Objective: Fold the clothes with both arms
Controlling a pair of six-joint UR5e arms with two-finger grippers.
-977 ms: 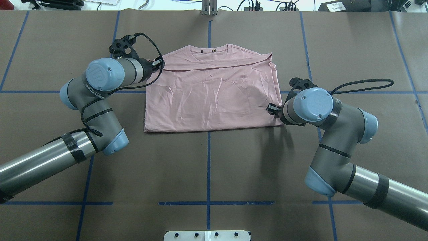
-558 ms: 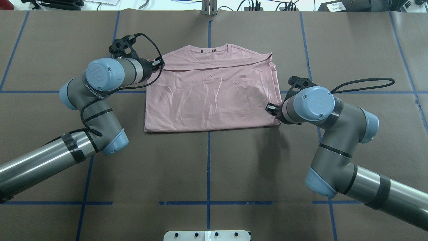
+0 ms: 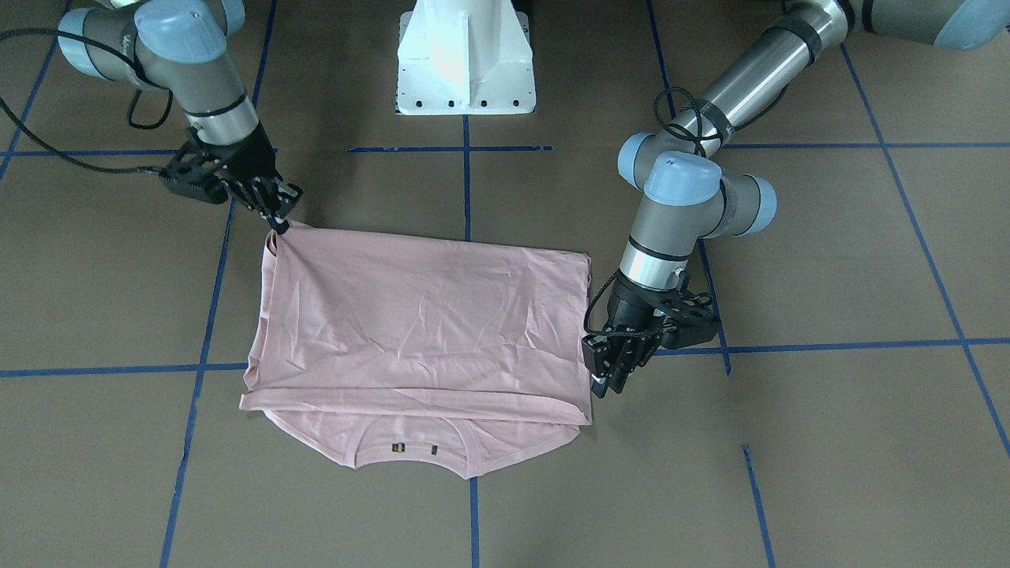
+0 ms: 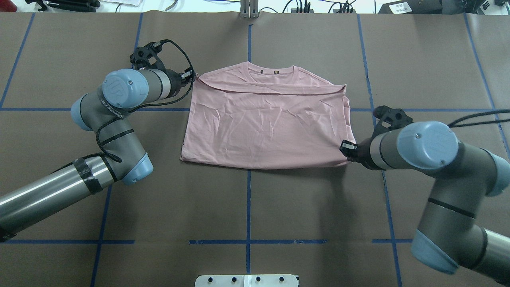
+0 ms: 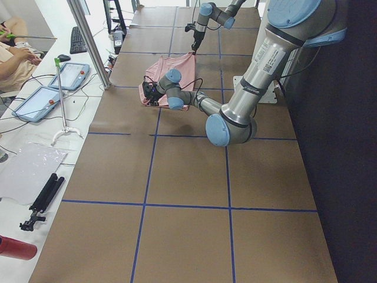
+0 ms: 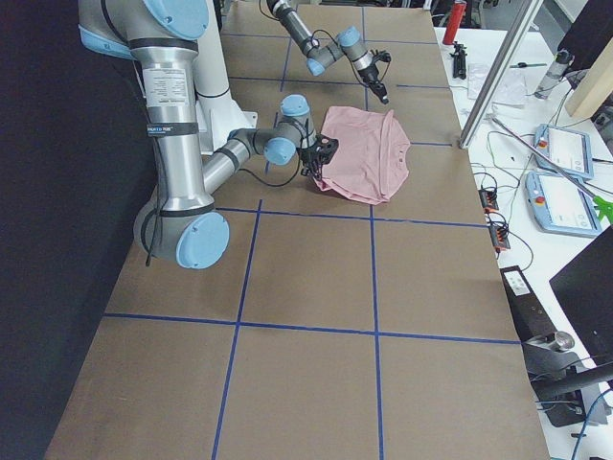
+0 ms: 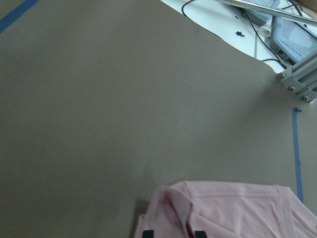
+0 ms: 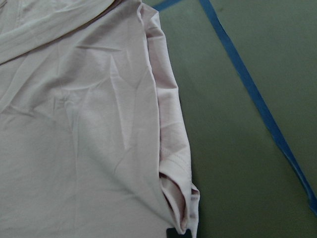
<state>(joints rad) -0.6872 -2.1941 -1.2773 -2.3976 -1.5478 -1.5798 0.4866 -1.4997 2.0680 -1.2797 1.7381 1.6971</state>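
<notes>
The pale pink T-shirt [image 4: 267,127] lies folded on the brown table, collar [image 3: 414,457] at the far edge and print hidden. My right gripper [image 4: 346,150] is shut on the shirt's near right corner [image 3: 284,230], which it holds slightly raised. The right wrist view shows that layered corner [image 8: 181,208] at one fingertip [image 8: 173,232]. My left gripper [image 4: 193,75] sits low at the shirt's far left corner. Its two fingertips [image 7: 146,233] stand apart, with the bunched corner [image 7: 173,203] between them. In the front-facing view the left gripper [image 3: 604,383] is beside the shirt's edge.
Blue tape lines [image 4: 248,199] grid the table. The white pedestal base [image 3: 465,63] stands at the robot's side. A metal post [image 4: 249,12] rises at the far edge, with cables and tablets [image 5: 41,100] on the bench beyond. A seated person's arm [image 5: 15,53] shows there.
The right arm has swung right and toward the robot's side, dragging the held corner. The whole shirt slid right and skewed. The left arm has stayed put.
</notes>
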